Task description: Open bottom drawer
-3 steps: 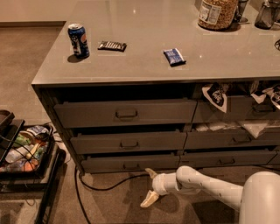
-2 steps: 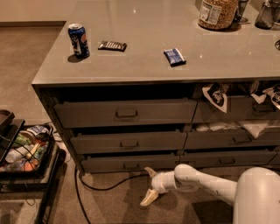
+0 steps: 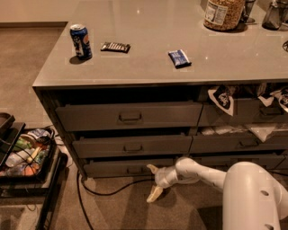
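The bottom drawer [image 3: 112, 168] is the lowest, slimmest dark grey front of the left stack, with a small rectangular pull [image 3: 135, 170] at its centre. It stands slightly out from the cabinet. My gripper [image 3: 153, 182] is low, just right of the pull and in front of the drawer's right part. Its two pale fingers are spread apart, one fingertip [image 3: 151, 168] up by the drawer front and the other [image 3: 153, 195] down near the floor. It holds nothing. My white arm [image 3: 202, 173] reaches in from the lower right.
Two taller drawers [image 3: 130, 117] sit above. The right stack [image 3: 243, 117] shows snack bags. On the counter are a blue can [image 3: 81, 42], two snack bars [image 3: 115, 46] and a jar [image 3: 223, 13]. A black cart [image 3: 24, 155] stands left. A cable [image 3: 108, 191] lies on the floor.
My gripper and arm have shifted slightly left toward the drawer's pull. The drawer has not visibly moved.
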You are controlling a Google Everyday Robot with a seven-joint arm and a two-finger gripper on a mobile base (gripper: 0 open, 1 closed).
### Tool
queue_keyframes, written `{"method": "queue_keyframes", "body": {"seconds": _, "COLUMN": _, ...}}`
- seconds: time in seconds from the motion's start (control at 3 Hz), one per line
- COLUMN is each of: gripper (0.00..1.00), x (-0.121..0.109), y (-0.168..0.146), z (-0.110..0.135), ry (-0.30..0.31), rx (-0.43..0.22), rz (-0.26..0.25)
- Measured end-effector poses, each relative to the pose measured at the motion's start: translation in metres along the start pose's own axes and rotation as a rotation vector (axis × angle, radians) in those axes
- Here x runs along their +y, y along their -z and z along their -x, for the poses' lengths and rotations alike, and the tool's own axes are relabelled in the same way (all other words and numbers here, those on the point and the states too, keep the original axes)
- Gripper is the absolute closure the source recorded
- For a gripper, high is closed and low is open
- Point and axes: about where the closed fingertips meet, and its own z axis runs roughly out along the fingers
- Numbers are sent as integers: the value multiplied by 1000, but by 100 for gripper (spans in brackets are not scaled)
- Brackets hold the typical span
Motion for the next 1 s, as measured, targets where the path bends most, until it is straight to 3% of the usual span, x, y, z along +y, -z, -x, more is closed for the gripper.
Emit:
{"method": "queue_keyframes", "body": {"seconds": 0.33, "gripper": 0, "x": -21, "y": 0, "z": 2, "ry": 42, "rx": 6, "rz": -11}}
{"method": "queue_keyframes", "body": {"seconds": 1.0, "gripper": 0, "x": -19, "y": -5, "z": 0, "ry": 45, "rx": 14, "rz": -12}}
